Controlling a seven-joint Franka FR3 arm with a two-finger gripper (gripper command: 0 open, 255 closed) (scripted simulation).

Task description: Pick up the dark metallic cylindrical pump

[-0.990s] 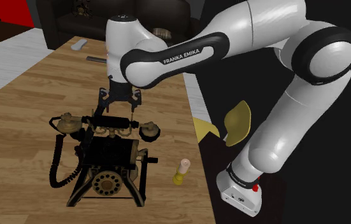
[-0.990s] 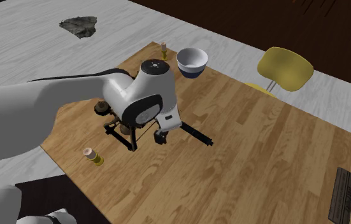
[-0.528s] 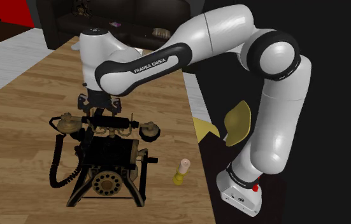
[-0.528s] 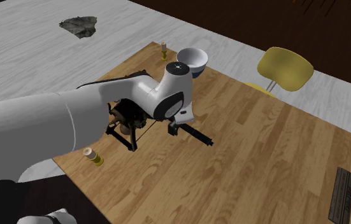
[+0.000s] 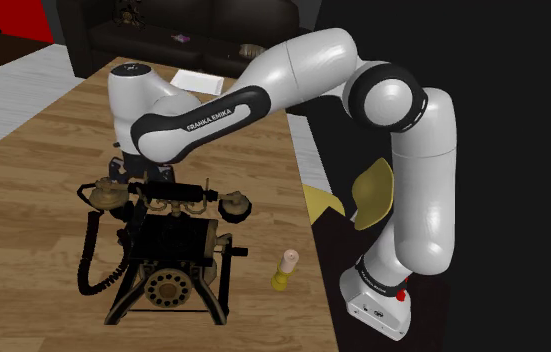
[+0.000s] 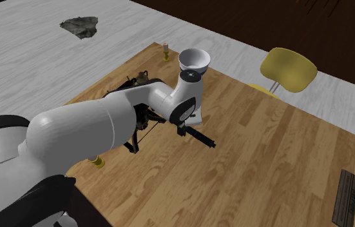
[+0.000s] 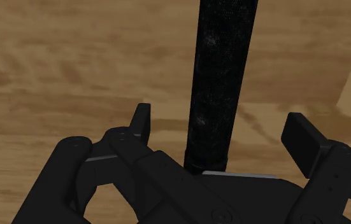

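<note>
Pump (image 7: 225, 63): dark, speckled cylinder, long and thin, lying flat on the wood tabletop (image 6: 266, 161). It sits just beside the old black telephone (image 5: 163, 250), on the side toward the second exterior view's right.

Handling, my read:
- looks like metal, so stiff with no give, probably some heft for its thickness
- round section, so it will roll if nudged sideways before both fingers land
- matte but hard surface, so expect modest friction; needs a firm squeeze
- not fragile

Pincer (image 7: 221, 130): fingers spread, pump running between them, a gap on both sides. Nothing gripped yet. Axis alignment looks good, with the fingers straddling across the shaft, not along it.

Where to grab: across the round body, near mid-length. In the second exterior view the pump sticks out from under the hand toward that view's right, and I can't tell how much is hidden beneath. If the hold ends up near one end, the free end will likely sag or pivot on lift.

Risk: the telephone's frame and cord are close to the hand, so there's little room on that side.

Further out: a small pale bottle (image 5: 283, 270) near the table edge, a white bowl (image 6: 194, 59) at the far corner and a yellow chair (image 6: 288, 68) beyond. All are well apart from the grasp.
</note>
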